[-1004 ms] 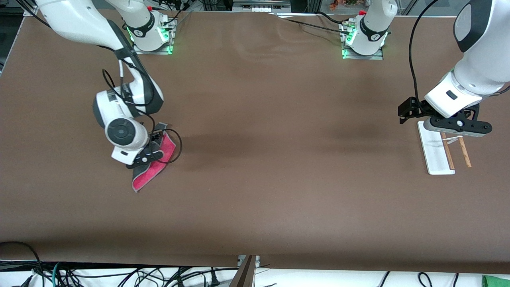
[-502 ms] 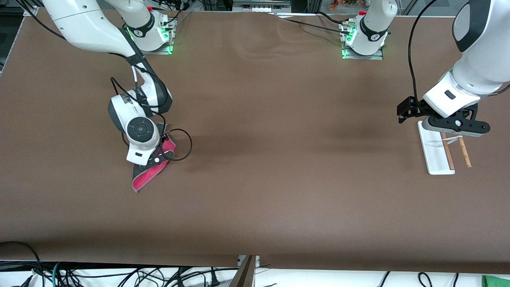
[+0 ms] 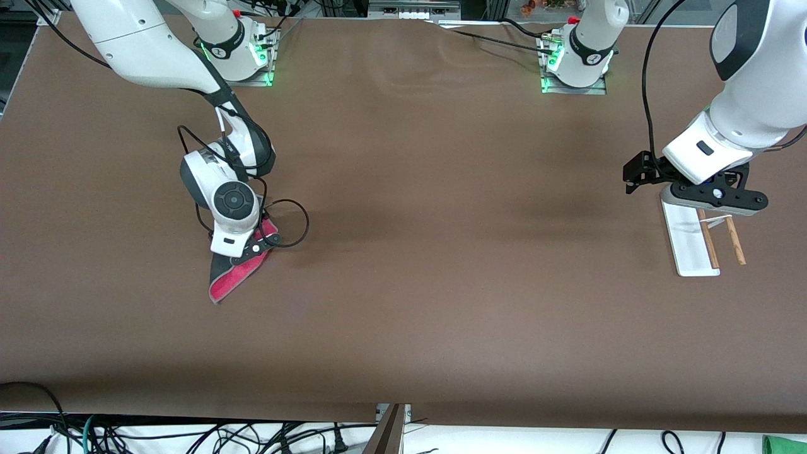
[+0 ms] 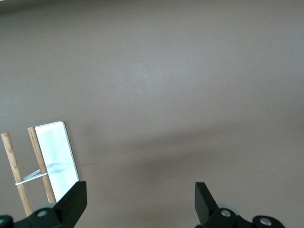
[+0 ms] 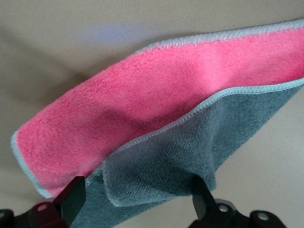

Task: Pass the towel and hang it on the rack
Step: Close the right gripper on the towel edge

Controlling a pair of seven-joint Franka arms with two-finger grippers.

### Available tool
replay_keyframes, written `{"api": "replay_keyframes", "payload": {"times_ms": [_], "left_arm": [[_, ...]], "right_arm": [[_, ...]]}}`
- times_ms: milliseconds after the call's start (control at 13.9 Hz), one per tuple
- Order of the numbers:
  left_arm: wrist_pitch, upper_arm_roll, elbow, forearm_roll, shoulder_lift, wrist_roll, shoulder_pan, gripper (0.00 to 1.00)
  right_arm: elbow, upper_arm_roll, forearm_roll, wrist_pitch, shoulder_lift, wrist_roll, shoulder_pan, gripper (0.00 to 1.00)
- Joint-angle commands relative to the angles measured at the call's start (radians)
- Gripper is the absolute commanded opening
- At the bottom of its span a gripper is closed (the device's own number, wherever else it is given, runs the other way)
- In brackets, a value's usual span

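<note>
Towel [image 3: 234,279] lies on the table at the right arm's end, pink face up, a grey flap folded over. My right gripper [image 5: 135,202] sits low over that flap, fingers spread, holding nothing — I'd take both layers before closing. Left gripper [image 4: 141,202] waits open and empty over the rack [image 3: 690,243] and its 2 rods.
</note>
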Motion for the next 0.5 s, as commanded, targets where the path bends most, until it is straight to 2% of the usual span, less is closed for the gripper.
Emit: {"api": "replay_keyframes", "payload": {"times_ms": [0, 430], "left_arm": [[-0.017, -0.002, -0.001, 0.024, -0.016, -0.008, -0.004, 1.00], [-0.022, -0.028, 0.001, 0.022, -0.017, 0.002, -0.004, 1.00]], "right_arm": [[-0.009, -0.002, -0.026, 0.015, -0.022, -0.003, 0.000, 0.99], [-0.004, -0.007, -0.036, 0.016, -0.023, -0.005, -0.009, 1.00]]}}
